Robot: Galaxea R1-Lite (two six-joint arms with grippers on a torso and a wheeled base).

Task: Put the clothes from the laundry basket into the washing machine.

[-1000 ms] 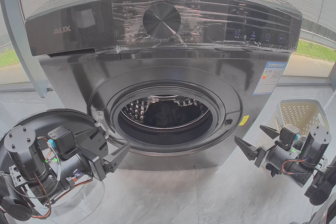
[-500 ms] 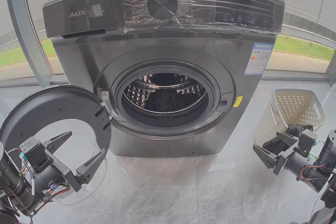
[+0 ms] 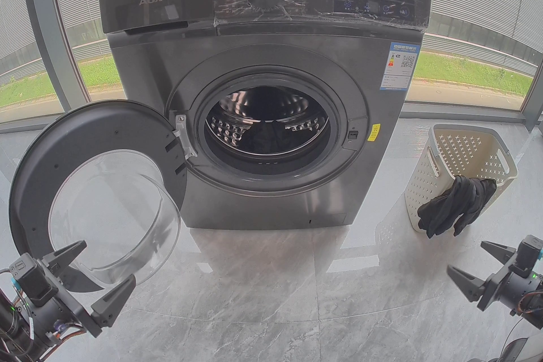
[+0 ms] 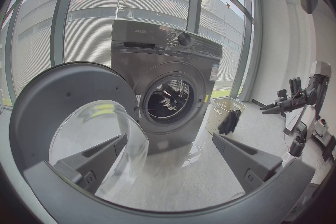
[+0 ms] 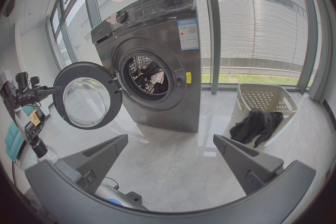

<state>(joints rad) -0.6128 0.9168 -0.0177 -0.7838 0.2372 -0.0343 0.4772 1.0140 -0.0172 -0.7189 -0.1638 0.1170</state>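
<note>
A grey washing machine [image 3: 266, 74] stands ahead with its round door [image 3: 96, 188] swung open to the left. Dark cloth lies inside the drum [image 3: 266, 128]. To its right a cream laundry basket [image 3: 461, 165] sits on the floor, with a dark garment [image 3: 457, 203] hanging over its front rim. My left gripper [image 3: 102, 274] is open at the lower left, in front of the door. My right gripper [image 3: 481, 267] is open at the lower right, below the basket and apart from the garment. In the right wrist view the basket [image 5: 267, 104] and garment [image 5: 255, 125] lie beyond the open fingers.
Grey tiled floor [image 3: 271, 289] spreads between me and the machine. Tall windows with a metal post [image 3: 42, 24] run behind it. The open door takes up the room at the left.
The whole head picture has shifted: the camera has backed away, so the machine looks smaller and farther. Both grippers sit lower in view, still open. The garment on the basket rim has come into full view.
</note>
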